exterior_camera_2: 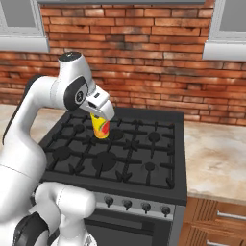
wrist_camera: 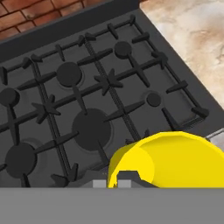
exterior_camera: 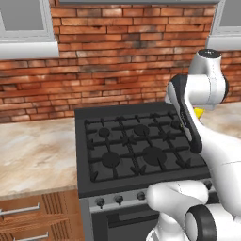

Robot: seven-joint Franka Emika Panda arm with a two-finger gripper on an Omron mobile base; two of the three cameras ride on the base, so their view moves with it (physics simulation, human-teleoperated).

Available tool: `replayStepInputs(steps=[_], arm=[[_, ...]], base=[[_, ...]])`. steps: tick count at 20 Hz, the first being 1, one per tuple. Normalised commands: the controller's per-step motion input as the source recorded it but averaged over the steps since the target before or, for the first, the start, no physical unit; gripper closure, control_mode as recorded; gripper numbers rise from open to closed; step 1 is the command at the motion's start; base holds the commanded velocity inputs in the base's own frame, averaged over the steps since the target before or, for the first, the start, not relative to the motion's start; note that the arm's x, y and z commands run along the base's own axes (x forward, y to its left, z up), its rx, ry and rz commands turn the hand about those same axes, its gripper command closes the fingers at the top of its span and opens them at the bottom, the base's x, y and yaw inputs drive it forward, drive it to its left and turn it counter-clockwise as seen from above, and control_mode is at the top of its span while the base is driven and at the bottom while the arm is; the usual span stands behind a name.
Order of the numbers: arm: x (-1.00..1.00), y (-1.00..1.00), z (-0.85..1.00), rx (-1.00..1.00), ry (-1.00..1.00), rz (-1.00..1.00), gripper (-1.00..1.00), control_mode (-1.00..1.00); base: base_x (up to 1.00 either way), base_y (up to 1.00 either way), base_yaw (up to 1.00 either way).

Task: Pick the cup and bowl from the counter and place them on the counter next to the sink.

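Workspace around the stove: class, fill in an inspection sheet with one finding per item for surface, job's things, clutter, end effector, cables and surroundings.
Surface: marbled counter on both sides of a black stove.
Job's things: yellow cup with red band, lifted above the stove grates; bowl and sink nothing seen.
Clutter: nothing seen.
End effector: end effector shut on the cup, gripping its rim.
Cables: nothing seen.
Surroundings: red brick wall, wooden drawers below the counter.

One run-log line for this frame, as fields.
phase: carry | jaws: shut on cup | cup: lifted above stove | counter: right of stove
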Motion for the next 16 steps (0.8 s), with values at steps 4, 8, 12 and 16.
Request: replayStepInputs(steps=[4,8,12,16], arm=[[0.0,0.0,0.0,0.0,0.0,0.0,1.0,1.0],[0.0,0.0,0.0,0.0,0.0,0.0,1.0,1.0],[0.0,0.0,0.0,0.0,0.0,0.0,1.0,1.0],[0.0,0.0,0.0,0.0,0.0,0.0,1.0,1.0]], base=[[-0.97,0.16,-0.09],[-1.0,0.24,-0.17],[-0.04,0.07,0.23],[0.12,0.0,0.81]])
